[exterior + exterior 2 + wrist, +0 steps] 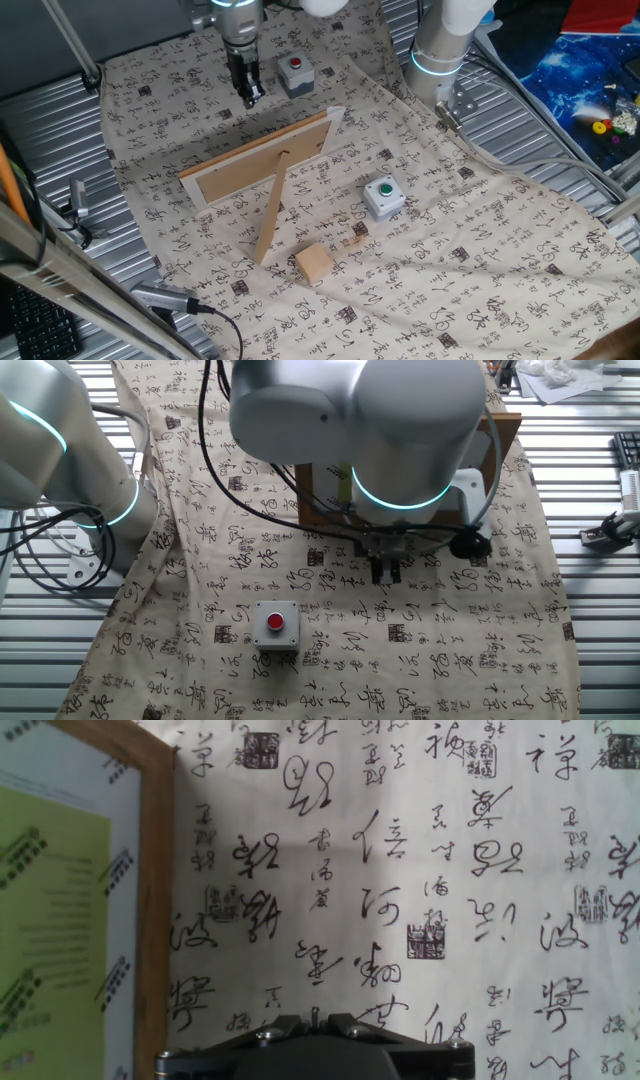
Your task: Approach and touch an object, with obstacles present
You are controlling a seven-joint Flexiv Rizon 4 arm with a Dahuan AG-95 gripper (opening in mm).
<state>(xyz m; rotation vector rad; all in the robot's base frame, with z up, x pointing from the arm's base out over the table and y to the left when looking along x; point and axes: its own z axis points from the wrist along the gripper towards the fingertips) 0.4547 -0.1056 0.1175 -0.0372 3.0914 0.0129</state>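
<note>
Your gripper [249, 92] hangs over bare cloth; frame [262, 160] blocks at 6 o'clock, red-button box [296, 73] at 3.
</note>
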